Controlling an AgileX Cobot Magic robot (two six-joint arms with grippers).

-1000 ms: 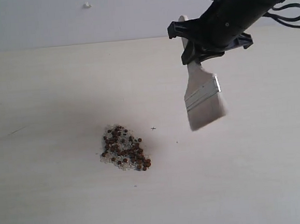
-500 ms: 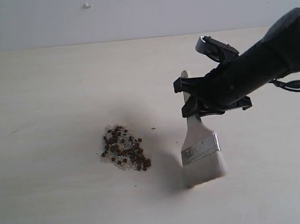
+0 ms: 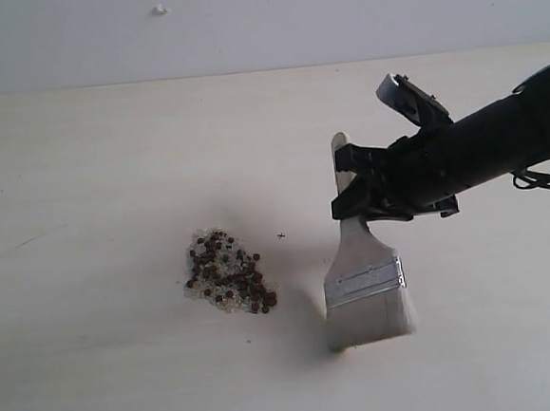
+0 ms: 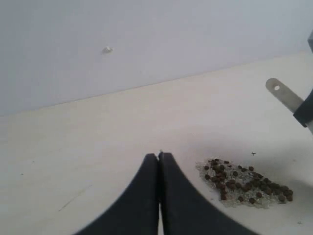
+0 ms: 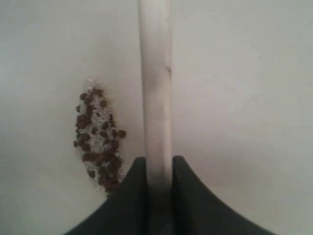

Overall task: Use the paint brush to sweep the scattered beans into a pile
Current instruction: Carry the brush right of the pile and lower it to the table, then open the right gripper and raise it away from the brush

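The beans [image 3: 227,271] lie in one small heap of dark reddish-brown grains mixed with whitish ones, left of centre on the pale table; the heap also shows as beans [image 4: 244,182] and beans [image 5: 98,137]. My right gripper [image 3: 352,192] is shut on the handle of the paint brush [image 3: 365,279]. The brush hangs bristles-down with its cream tips on the table, just right of the heap and apart from it. In the right wrist view the paint brush [image 5: 155,88] runs edge-on out of the gripper [image 5: 159,164]. My left gripper [image 4: 159,155] is shut and empty, left of the heap.
The pale table [image 3: 83,182] runs back to a grey wall [image 3: 242,22] bearing a small white speck [image 3: 159,9]. A tiny dark mark [image 3: 280,235] sits between heap and brush. A black cable [image 3: 545,179] trails from the right arm.
The right arm has come down and toward the front with the brush. The bristles, in the air a second ago, now rest on the table right of the heap. The beans have not moved.
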